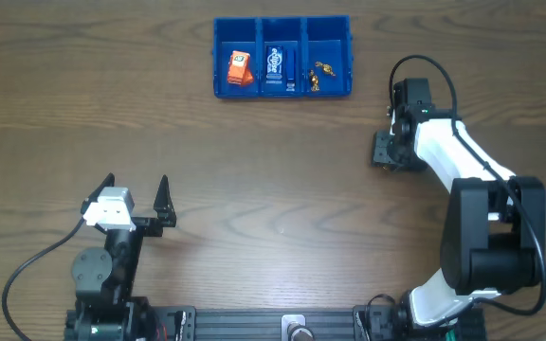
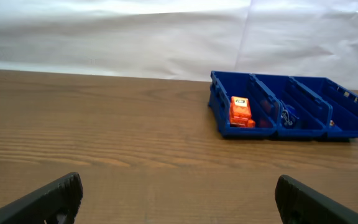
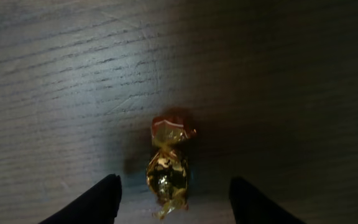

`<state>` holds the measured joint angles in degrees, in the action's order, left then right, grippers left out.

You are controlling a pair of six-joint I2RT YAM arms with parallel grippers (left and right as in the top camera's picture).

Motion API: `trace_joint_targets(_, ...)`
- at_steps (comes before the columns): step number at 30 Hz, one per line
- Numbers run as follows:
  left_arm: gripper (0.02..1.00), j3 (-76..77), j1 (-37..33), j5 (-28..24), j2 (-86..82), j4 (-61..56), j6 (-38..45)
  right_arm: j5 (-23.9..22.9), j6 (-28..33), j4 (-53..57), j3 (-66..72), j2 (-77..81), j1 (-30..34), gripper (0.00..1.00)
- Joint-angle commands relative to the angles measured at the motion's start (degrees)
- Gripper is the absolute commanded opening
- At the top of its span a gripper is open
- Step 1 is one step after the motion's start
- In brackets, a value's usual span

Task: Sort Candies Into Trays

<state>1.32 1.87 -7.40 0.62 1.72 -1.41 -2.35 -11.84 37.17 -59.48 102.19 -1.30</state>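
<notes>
A: Right pincer, status?

B: My right pincer (image 3: 174, 198) is open, one finger on each side of the gold-wrapped candy (image 3: 168, 163). It's lying on the counter (image 3: 55, 74), well apart from the blue tray (image 1: 218, 57).

A: Best way to grab it?

B: I'd come straight down and close on the fat middle, not the twisted ends. The wrapper is probably slippery, so go gently. It belongs with the gold candies (image 1: 322, 74) in the tray's end compartment.

A: Left?

B: My left pincer (image 1: 137, 189) is open and empty, near its base.
</notes>
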Motion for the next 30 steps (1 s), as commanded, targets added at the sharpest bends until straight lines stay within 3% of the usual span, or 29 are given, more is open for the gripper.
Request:
trace_joint_targets(1, 0.998, -1.05, -0.37, -1.05, -0.31, 2.03, 0.59, -0.50, -0.59, -0.74, 0.22, 1.77, 0.33, 0.555)
trace_joint_targets(19, 0.998, -1.05, -0.35, -1.03, -0.31, 2.03, 0.59, -0.50, -0.59, -1.40, 0.22, 2.47, 0.35, 0.244)
trace_joint_targets(30, 0.998, -1.05, -0.35, -1.03, -0.31, 2.03, 0.59, -0.26, -1.66, -2.14, -0.24, 2.27, -1.20, 0.154)
